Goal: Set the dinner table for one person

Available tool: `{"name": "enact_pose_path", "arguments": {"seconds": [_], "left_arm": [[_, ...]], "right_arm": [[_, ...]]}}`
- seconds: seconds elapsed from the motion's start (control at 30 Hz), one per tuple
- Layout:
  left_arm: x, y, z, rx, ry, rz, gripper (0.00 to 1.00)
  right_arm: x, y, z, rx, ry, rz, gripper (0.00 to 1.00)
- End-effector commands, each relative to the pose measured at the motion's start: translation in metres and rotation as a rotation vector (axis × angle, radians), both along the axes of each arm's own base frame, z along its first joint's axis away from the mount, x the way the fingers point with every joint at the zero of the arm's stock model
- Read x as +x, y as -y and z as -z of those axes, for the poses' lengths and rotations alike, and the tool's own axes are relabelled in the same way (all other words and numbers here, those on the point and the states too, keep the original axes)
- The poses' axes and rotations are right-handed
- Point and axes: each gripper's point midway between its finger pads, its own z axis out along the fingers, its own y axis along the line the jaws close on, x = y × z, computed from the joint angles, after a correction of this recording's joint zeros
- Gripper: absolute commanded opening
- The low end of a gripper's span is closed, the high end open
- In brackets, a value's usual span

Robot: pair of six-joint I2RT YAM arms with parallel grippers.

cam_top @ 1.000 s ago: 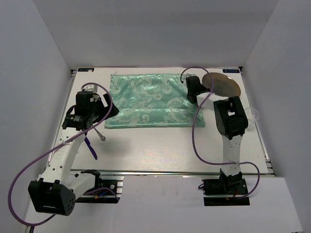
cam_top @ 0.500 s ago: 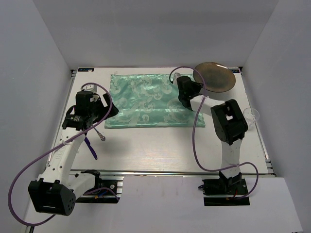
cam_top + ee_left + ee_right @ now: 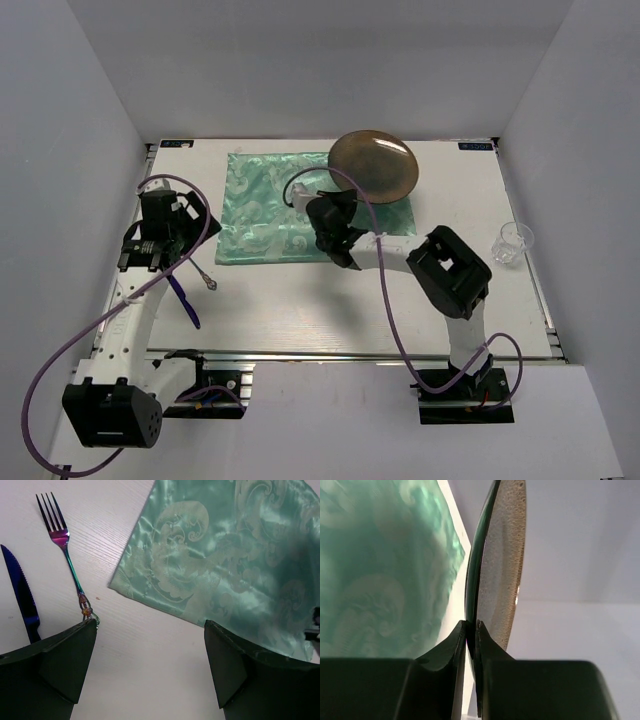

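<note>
A white table fills the overhead view, with a metal rail along its near edge and both arm bases bolted just below that rail.

At far left, the left gripper hangs over the table's left side. In its wrist view the two dark fingers stand wide apart with nothing between them, over bare table.

Just on the near side of it, a dark blue knife lies flat on the table. Beside the knife is a fork with a rainbow sheen. The two sit close together but do not touch. In the wrist view the fork points its tines away from the gripper, and the knife lies to its left.

Next comes a shiny green patterned cloth, spread flat across the far middle of the table. Its near left corner lies close to the fork.

The right gripper reaches over the cloth's right part. Its fingers are clamped on the rim of a brown plate. The plate is tilted and sits over the cloth's far right corner. The right wrist view shows the plate edge-on.

At far right, a clear glass stands on the table, well apart from the rest.
</note>
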Motion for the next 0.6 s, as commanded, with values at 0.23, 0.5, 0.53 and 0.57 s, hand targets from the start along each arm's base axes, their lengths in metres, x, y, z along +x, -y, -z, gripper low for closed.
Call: {"name": "enact_pose_path", "arguments": {"seconds": [0.23, 0.5, 0.53, 0.57], "left_arm": [[-0.003, -0.014, -0.005, -0.012, 0.017, -0.065, 0.98], [-0.003, -0.021, -0.004, -0.028, 0.021, -0.091, 0.98], [-0.003, -0.023, -0.004, -0.030, 0.021, -0.099, 0.98], [-0.003, -0.023, -0.003, -0.032, 0.018, -0.097, 0.98]], "right_arm": [[-0.017, -0.070, -0.033, 0.139, 0.125, -0.035, 0.00], [-0.023, -0.121, -0.012, 0.140, 0.082, -0.123, 0.00], [-0.024, -0.125, -0.009, 0.146, 0.079, -0.131, 0.00], [-0.025, -0.128, -0.003, 0.139, 0.065, -0.138, 0.00]]}}
